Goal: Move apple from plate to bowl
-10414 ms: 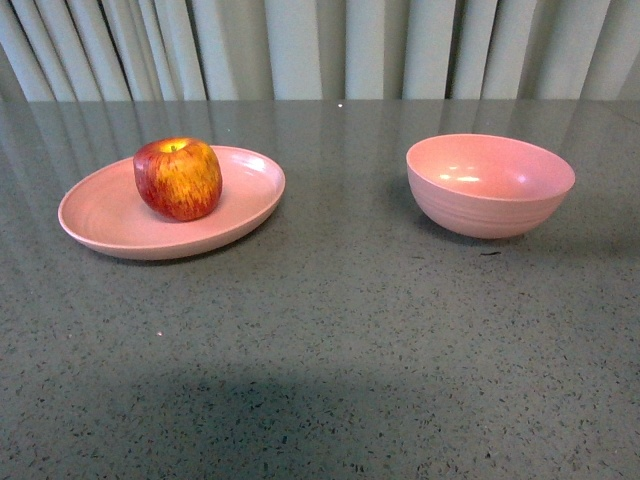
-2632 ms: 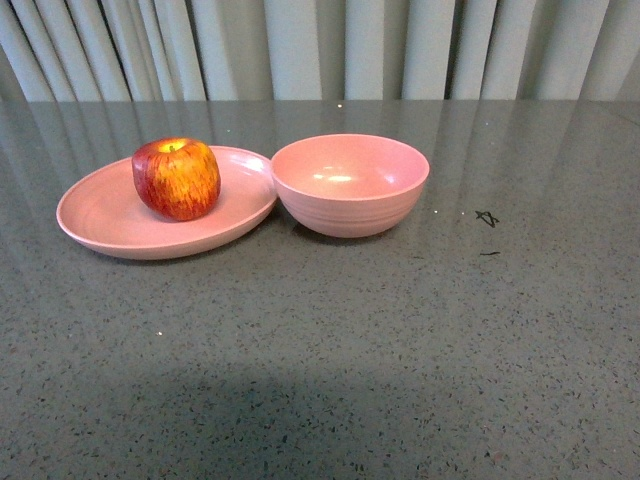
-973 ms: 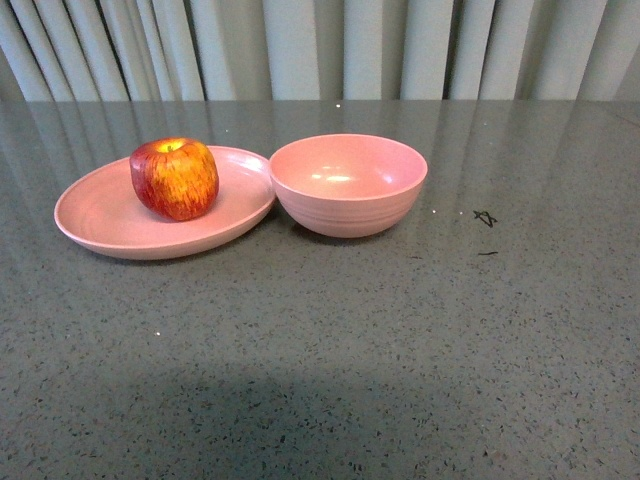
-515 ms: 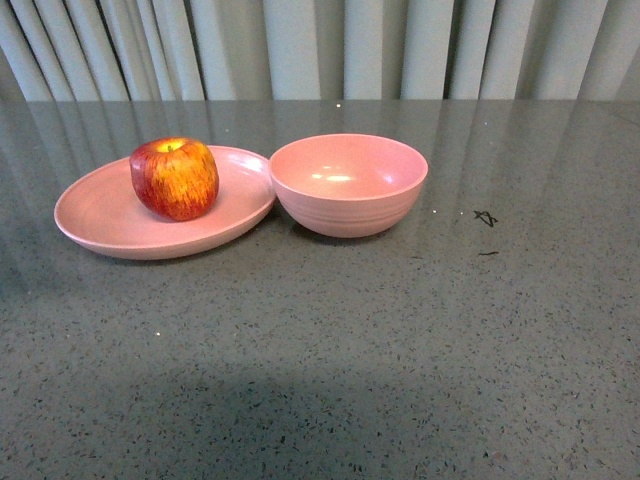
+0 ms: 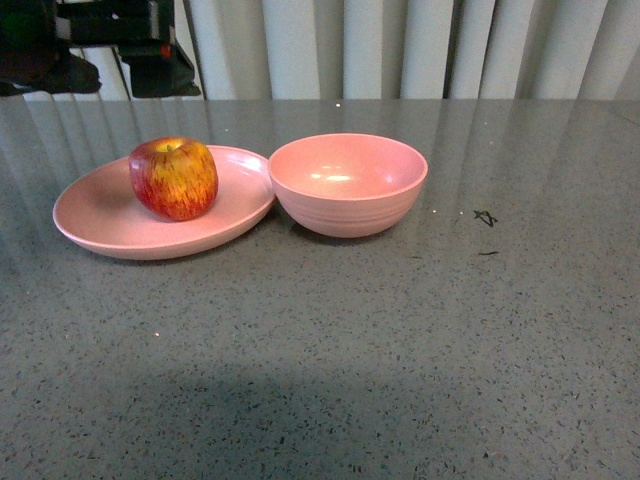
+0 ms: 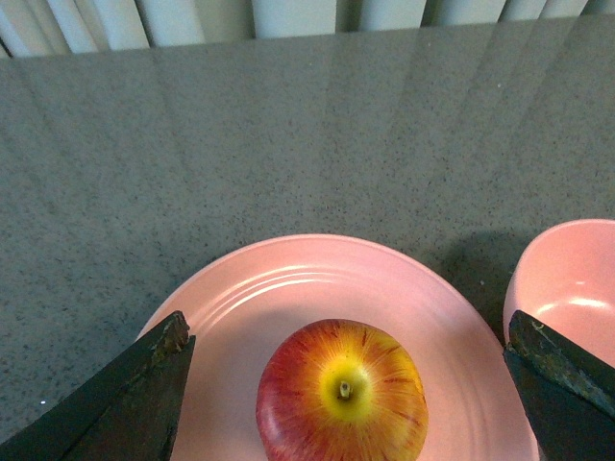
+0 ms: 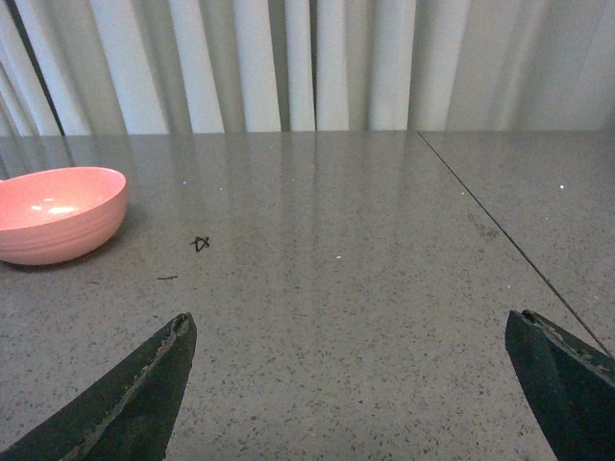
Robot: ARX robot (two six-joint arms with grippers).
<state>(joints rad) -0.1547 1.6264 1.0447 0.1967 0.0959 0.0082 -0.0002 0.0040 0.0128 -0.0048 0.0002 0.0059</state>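
The red, yellow-streaked apple [image 5: 173, 178] sits on the shallow pink plate [image 5: 100, 225], about in its middle. The deep pink bowl [image 5: 345, 215] stands just right of the plate, rims almost touching. My left arm [image 5: 140, 55] hangs dark at the top left, above and behind the plate. In the left wrist view my left gripper [image 6: 348, 325] is open, above the apple [image 6: 341, 394] and the plate [image 6: 288, 279], with its fingers spread wider than the fruit and the bowl [image 6: 567, 288] beside one finger. My right gripper [image 7: 351, 320] is open over bare table, apart from the bowl [image 7: 58, 226].
The grey speckled table [image 5: 330, 340] stretches out in front of the dishes. A small black star mark [image 5: 485, 217] lies right of the bowl. A seam [image 7: 500, 240] crosses the tabletop in the right wrist view. Pale curtains [image 5: 400, 45] hang behind the table.
My left arm has come into the front view at the top left, above the plate. Much earlier the bowl stood far right; it now stands against the plate. The apple has not moved.
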